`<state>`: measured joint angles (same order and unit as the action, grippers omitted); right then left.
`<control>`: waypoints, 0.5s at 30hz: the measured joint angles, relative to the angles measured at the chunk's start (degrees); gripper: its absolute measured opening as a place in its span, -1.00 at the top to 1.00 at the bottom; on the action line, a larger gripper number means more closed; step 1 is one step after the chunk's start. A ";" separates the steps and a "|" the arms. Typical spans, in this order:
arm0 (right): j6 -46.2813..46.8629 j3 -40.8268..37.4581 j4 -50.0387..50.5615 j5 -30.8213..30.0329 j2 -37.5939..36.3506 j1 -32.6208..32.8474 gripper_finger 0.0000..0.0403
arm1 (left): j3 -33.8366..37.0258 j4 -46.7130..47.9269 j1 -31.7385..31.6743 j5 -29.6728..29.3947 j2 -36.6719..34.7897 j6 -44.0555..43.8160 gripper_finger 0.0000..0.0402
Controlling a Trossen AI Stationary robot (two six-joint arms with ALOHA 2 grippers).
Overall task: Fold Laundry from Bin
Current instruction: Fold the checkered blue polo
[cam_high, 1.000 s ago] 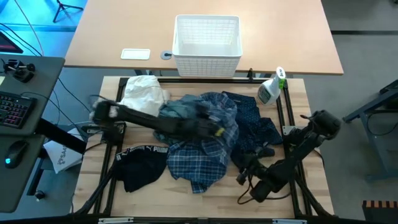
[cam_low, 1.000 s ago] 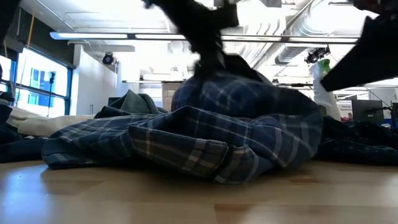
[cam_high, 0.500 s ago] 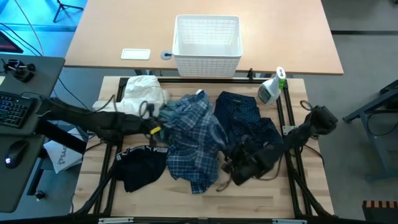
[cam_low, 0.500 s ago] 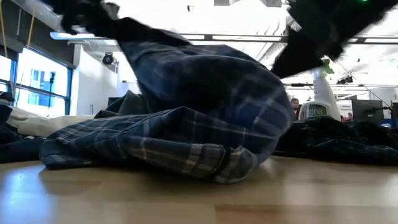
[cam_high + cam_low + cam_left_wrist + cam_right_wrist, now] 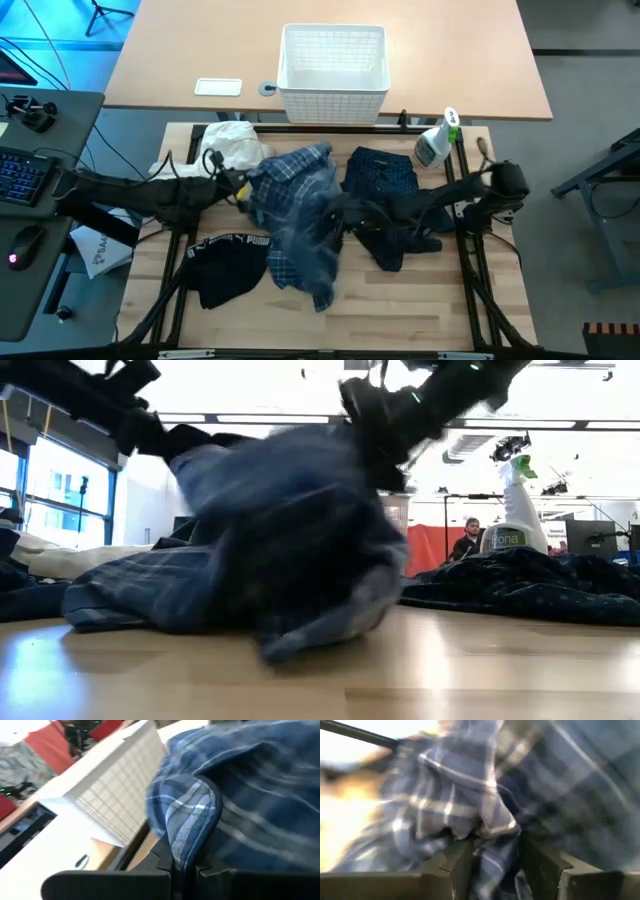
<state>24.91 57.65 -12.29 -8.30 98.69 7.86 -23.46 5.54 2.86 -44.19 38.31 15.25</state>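
The blue-white plaid shirt (image 5: 300, 225) is raised in the middle of the table between both grippers, and its lower part (image 5: 150, 600) lies on the wood. My left gripper (image 5: 243, 190) is shut on its left end. My right gripper (image 5: 338, 215) is part open at its right part. Navy dotted trousers (image 5: 385, 185) lie at the right, a black Puma piece (image 5: 225, 265) at the near left, and white cloth (image 5: 230, 145) at the far left. The white bin (image 5: 333, 65) stands on the far table. I cannot make out the grey-green top. My left gripper pinches a folded, stitched edge of the shirt (image 5: 192, 837) between its two fingers, coming level from the table's left. The cloth rises off the table there (image 5: 190, 445). My right gripper is part open at a bunched fold of the plaid cloth (image 5: 490, 840), coming from the table's right. The shirt hangs below it (image 5: 340, 520).
A spray bottle (image 5: 436, 140) stands at the table's far right corner. A white flat object (image 5: 218, 87) lies on the far table left of the bin. Bare wood shows along the near edge (image 5: 400, 310). A person (image 5: 465, 540) is in the room beyond.
My left gripper has gone toward the table's left edge, drawing the shirt's end with it. My right gripper has gone from the near right to the middle of the shirt and gone up. The shirt has been lifted into a hump, its lower part staying on the table.
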 joint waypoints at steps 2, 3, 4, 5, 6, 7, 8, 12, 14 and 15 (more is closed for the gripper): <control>-3.26 1.99 -9.53 4.92 4.46 0.33 0.33 | 0.07 -3.45 -3.22 1.91 1.10 2.44 1.00; -4.34 3.29 -12.30 5.36 7.02 0.58 0.36 | -0.25 -4.59 -4.73 2.76 1.50 3.62 1.00; -5.35 5.01 -14.28 5.34 9.67 0.83 0.38 | -0.98 -4.75 -6.12 3.61 1.77 4.57 0.98; -6.52 7.08 -15.72 5.41 12.27 1.09 0.40 | -2.03 -4.19 -7.32 4.46 1.81 4.80 0.96; -8.04 9.42 -16.14 5.75 14.70 1.38 0.41 | -3.42 -2.89 -8.31 5.40 1.78 4.79 0.94; -9.78 11.87 -15.59 6.44 16.70 1.71 0.42 | -5.11 -0.98 -9.05 6.54 1.76 4.38 0.91; -11.49 14.24 -14.24 7.12 18.16 2.03 0.42 | -7.15 1.70 -9.51 7.78 1.71 3.50 0.87; -16.92 23.47 -2.72 7.09 19.83 3.81 0.43 | -15.27 15.55 -9.41 12.66 1.52 -1.23 0.74; -18.49 27.07 5.54 6.63 18.71 4.52 0.40 | -18.10 21.20 -8.25 14.03 1.50 -3.45 0.69; -18.96 28.61 10.02 5.82 18.10 4.88 0.37 | -19.11 23.05 -7.48 14.22 1.50 -4.96 0.67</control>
<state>5.95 86.26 -2.27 -2.48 116.79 12.74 -42.57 28.60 -4.62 -29.97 39.81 10.29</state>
